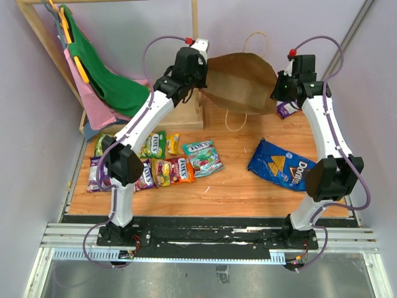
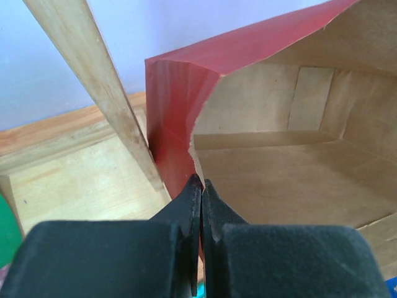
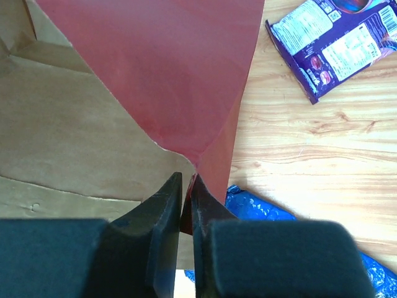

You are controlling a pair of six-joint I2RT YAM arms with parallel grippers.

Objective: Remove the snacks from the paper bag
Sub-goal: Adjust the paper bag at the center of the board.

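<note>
Wooden tabletop is carrying the packets and the rack.

Left half: a loose cluster of candy packets is lying flat, several touching or overlapping:
- green packet is sitting at the far side, with a small yellow packet just beside it
- teal Fox's packet is lying at the cluster's right end
- red packet and yellow-green packet are touching each other
- more packets are lying further left, partly hidden

Right half: blue Doritos bag is lying flat and skewed, well apart from the cluster.

Far right: a lone purple packet is lying back-side up.

Far left: a wooden rack base is standing on the wood.
</note>
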